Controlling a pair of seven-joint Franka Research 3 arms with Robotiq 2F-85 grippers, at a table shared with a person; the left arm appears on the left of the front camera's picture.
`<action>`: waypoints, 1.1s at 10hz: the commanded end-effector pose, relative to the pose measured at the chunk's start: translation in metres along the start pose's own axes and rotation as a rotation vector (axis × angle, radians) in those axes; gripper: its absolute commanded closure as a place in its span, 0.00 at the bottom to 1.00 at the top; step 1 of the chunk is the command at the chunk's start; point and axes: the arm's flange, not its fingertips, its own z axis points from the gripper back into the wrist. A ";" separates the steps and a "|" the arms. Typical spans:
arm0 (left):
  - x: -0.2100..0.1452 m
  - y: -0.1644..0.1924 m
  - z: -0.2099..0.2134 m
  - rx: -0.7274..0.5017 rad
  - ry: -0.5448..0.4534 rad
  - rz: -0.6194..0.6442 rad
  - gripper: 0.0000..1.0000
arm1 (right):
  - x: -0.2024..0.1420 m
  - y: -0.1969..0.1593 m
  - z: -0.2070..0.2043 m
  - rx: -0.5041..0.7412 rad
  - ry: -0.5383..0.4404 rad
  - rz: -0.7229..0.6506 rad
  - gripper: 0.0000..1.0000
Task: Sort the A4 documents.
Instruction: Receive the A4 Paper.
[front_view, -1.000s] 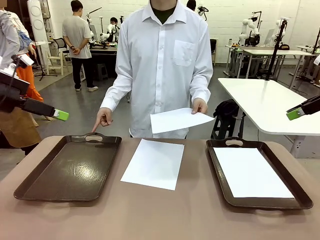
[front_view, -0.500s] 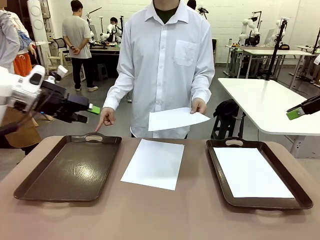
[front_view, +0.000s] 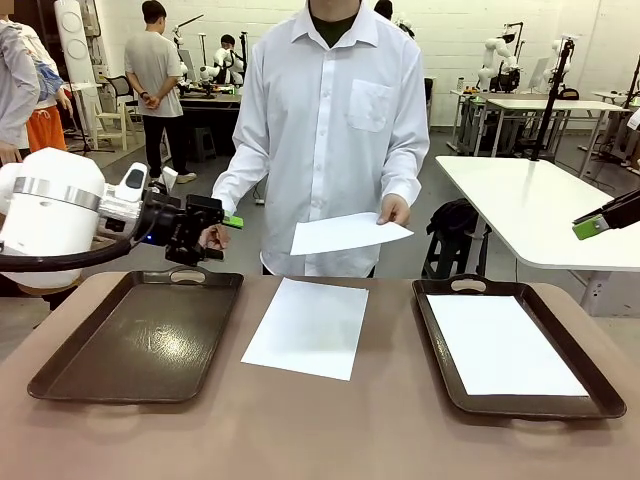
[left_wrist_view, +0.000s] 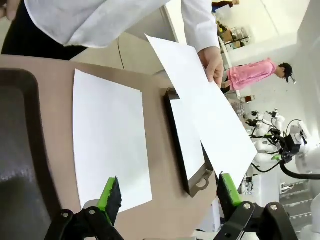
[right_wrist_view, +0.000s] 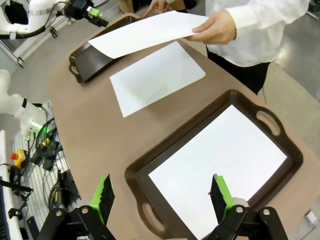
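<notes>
One blank A4 sheet (front_view: 307, 326) lies on the brown table between the two trays. A second sheet (front_view: 503, 343) lies flat inside the right dark brown tray (front_view: 431, 330). The person holds a third sheet (front_view: 345, 232) in one hand above the table's far edge. Their other hand points down at the left tray's far rim. My left gripper (front_view: 222, 233) hovers above the far end of the left tray (front_view: 90, 375), close to that pointing hand, open with nothing between its fingers (left_wrist_view: 111, 192). My right gripper (front_view: 590, 227) hangs open and high at the right edge, above the right tray (right_wrist_view: 165, 160).
The left tray holds nothing. A white side table (front_view: 530, 205) stands behind the right tray. The person stands close against the far table edge. Bare brown tabletop (front_view: 320, 430) runs along the near side.
My left arm has swung in from the left edge toward the middle, its gripper now over the left tray's far handle. The person has lifted the held sheet slightly and shifted it left.
</notes>
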 end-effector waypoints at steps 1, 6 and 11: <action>0.013 -0.003 -0.015 -0.039 0.006 0.056 0.00 | 0.000 0.000 -0.001 -0.001 0.001 0.001 0.00; 0.026 -0.005 -0.059 -0.162 0.040 0.147 0.00 | 0.000 0.000 -0.001 -0.001 0.001 0.001 0.00; 0.040 -0.002 -0.090 -0.246 0.090 0.226 0.00 | 0.000 0.000 -0.001 -0.001 0.001 0.001 0.00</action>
